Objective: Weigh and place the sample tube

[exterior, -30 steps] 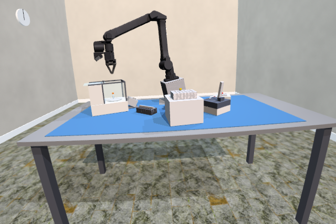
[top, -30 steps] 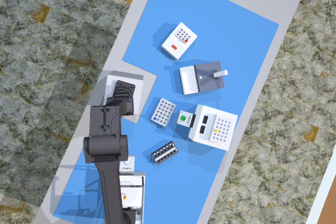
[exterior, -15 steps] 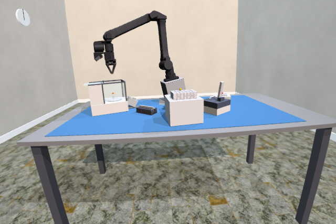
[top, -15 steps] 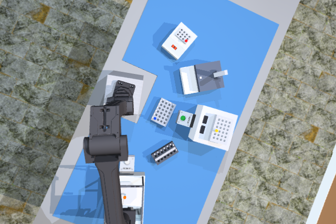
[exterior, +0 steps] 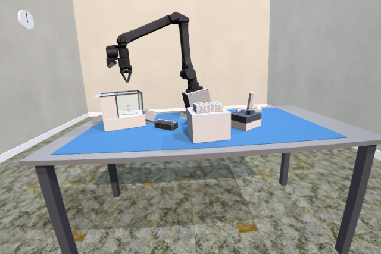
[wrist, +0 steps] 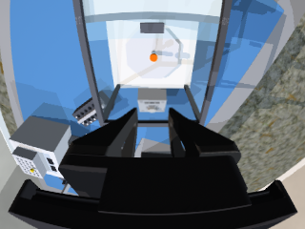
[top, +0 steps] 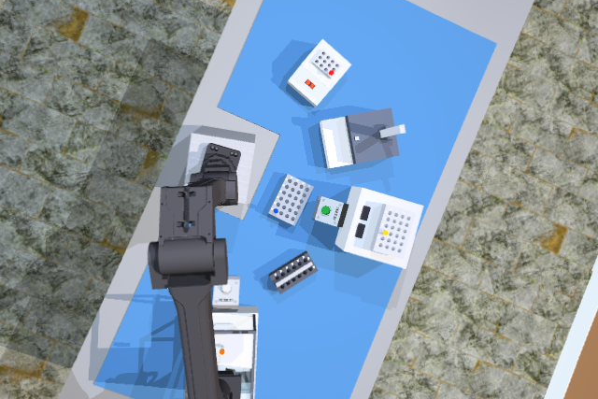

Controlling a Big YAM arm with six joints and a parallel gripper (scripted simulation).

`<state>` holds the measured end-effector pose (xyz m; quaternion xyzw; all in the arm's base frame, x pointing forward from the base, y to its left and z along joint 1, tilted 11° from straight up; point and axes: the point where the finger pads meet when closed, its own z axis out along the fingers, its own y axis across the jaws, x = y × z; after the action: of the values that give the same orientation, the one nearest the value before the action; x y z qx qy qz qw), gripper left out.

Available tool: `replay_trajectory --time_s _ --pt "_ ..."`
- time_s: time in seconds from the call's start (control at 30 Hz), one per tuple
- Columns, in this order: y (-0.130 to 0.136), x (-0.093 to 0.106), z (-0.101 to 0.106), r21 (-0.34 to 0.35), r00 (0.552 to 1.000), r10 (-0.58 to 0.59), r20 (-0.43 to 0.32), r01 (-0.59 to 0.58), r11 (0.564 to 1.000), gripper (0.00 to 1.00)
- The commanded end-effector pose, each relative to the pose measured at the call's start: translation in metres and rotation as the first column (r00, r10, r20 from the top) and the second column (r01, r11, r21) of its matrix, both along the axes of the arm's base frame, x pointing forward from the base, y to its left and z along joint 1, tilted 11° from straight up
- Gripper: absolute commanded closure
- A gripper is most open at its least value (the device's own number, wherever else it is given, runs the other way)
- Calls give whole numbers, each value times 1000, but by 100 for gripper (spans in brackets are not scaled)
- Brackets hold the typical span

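end effector (exterior: 125,80): well above the balance (exterior: 122,110), fingers partly apart, gripping nothing | tube A (exterior: 127,106): upright on the pan inside the balance's glass box | balance on the counter (exterior: 196,149)

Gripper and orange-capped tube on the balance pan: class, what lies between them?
In the exterior view, only air separates the gripper from the tube standing on the pan.

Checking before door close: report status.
Gripper empty, partly closed, above balance. Tube A upright on pan. Nothing in the way.
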<state>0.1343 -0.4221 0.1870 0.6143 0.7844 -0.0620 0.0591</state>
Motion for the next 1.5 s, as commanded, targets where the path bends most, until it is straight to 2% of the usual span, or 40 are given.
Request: replay_trajectory --time_s 0.0,0.1,1.27,1.3,1.47 --pt "-21 11 23 -50 1000 1 18 0 999 70" --pt "-19 11 33 -70 1000 2 25 0 998 70" --pt "-19 11 33 -70 1000 2 25 0 998 70" --pt "-28 9 23 -43 999 43 4 -43 998 70" --pt "-35 10 24 -38 979 202 -34 -203 978 70"
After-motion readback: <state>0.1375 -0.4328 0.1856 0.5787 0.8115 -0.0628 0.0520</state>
